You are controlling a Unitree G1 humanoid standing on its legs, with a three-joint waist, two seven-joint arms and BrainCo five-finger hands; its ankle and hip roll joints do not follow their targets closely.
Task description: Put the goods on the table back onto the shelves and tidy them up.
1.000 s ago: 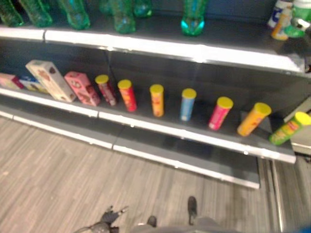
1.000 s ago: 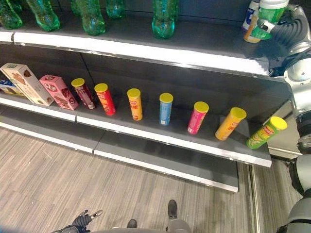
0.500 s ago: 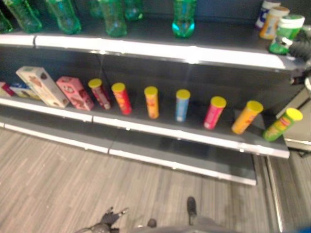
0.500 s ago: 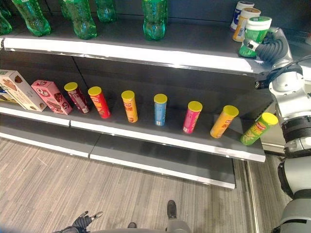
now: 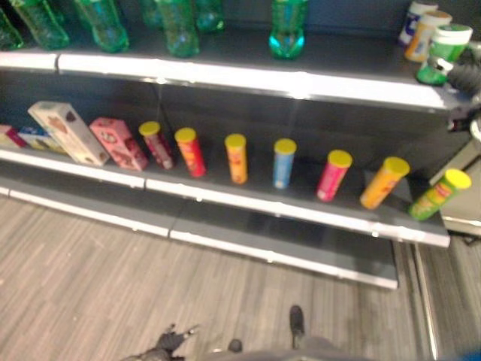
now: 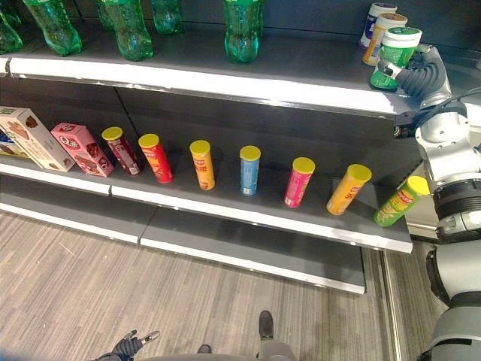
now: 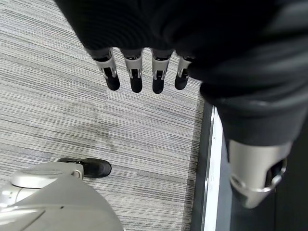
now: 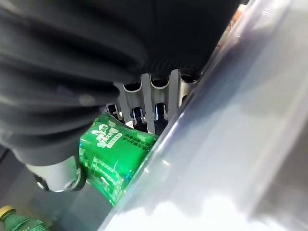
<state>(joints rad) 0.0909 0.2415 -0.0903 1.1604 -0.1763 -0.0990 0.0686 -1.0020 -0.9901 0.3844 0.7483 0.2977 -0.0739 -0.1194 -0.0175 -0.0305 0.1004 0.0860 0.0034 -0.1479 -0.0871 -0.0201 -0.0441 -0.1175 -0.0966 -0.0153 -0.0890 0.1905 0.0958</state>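
Left eye view: upper shelf [image 5: 248,75] carries green bottles [image 5: 287,30] in a row. At its right end stand a white tub [image 5: 415,21], an orange tub [image 5: 423,35] and a green jar [image 5: 442,51] with a white lid. The jar rests on the shelf near the front edge, tilted a little, with the right hand [image 5: 467,74] against its right side. Middle shelf [image 5: 225,197] holds 7 yellow-lidded tubes [image 5: 284,162], some leaning, the rightmost green one [image 5: 438,195] leaning most. Left of them, a pink box [image 5: 118,143] and a pale box [image 5: 66,132].

Right eye view: same layout. The right arm reaches up from the right edge; dark ribbed cover just beside the jar, a fingertip showing at its base. Left hand [image 6: 128,347] low at the bottom edge, over grey plank floor [image 6: 68,293].

Left wrist view: left hand's fingers [image 7: 136,74] hang straight and slack, holding nothing, above the floor beside the shelf base.

Right wrist view: fingers [image 8: 144,103] curl over the jar's green label, thumb [image 8: 57,175] on the opposite side — grasping it, next to the shelf's pale edge.
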